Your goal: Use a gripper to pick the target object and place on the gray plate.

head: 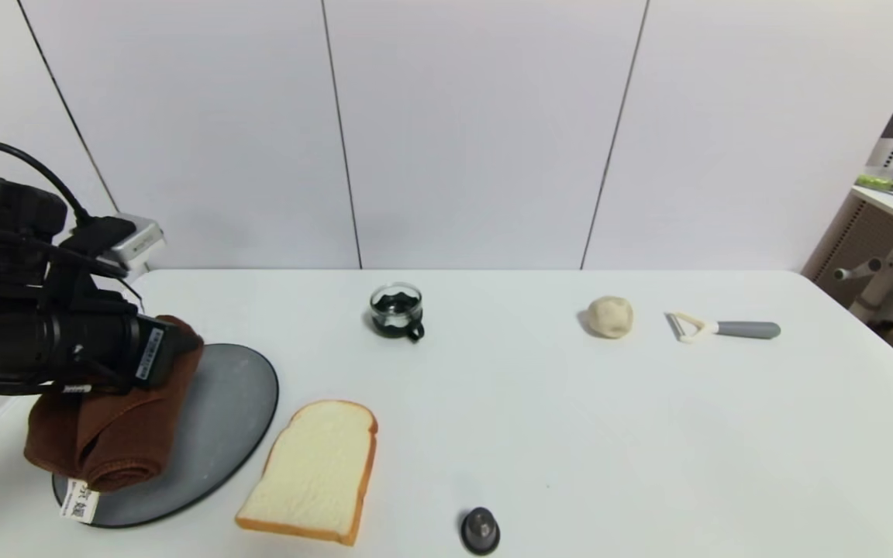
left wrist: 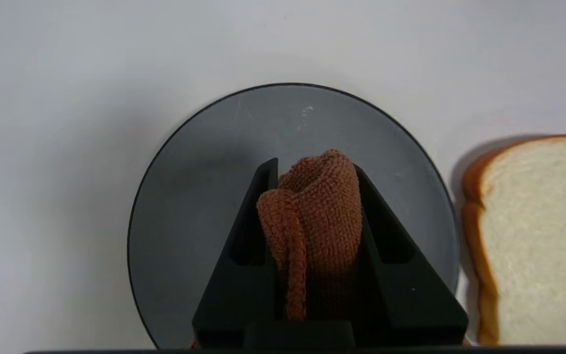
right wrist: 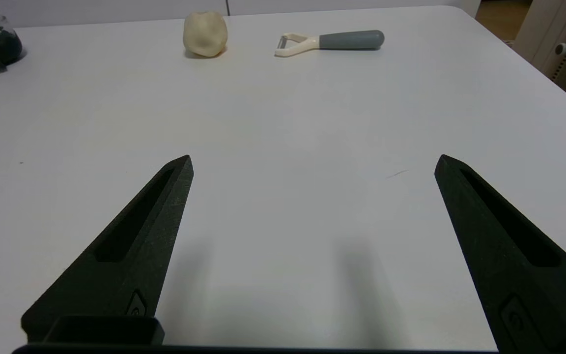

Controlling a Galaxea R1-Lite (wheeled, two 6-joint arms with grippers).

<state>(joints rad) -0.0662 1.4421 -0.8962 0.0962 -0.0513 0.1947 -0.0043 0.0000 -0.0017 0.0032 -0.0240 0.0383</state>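
Note:
My left gripper (left wrist: 315,167) is shut on the folded dark brown towel (left wrist: 317,216), which bulges up between its two black fingers. In the head view the towel (head: 113,434) hangs from the gripper over the left part of the gray plate (head: 222,418), with its white tag (head: 81,502) dangling at the plate's near edge. I cannot tell whether the towel's lower end touches the plate. The plate (left wrist: 204,196) fills the middle of the left wrist view beneath the fingers. My right gripper (right wrist: 312,160) is open and empty over bare table, out of the head view.
A bread slice (head: 315,469) lies just right of the plate. A glass cup (head: 396,310), a beige dough ball (head: 610,316) and a gray-handled peeler (head: 725,328) sit toward the back. A small black round object (head: 480,530) sits at the front edge.

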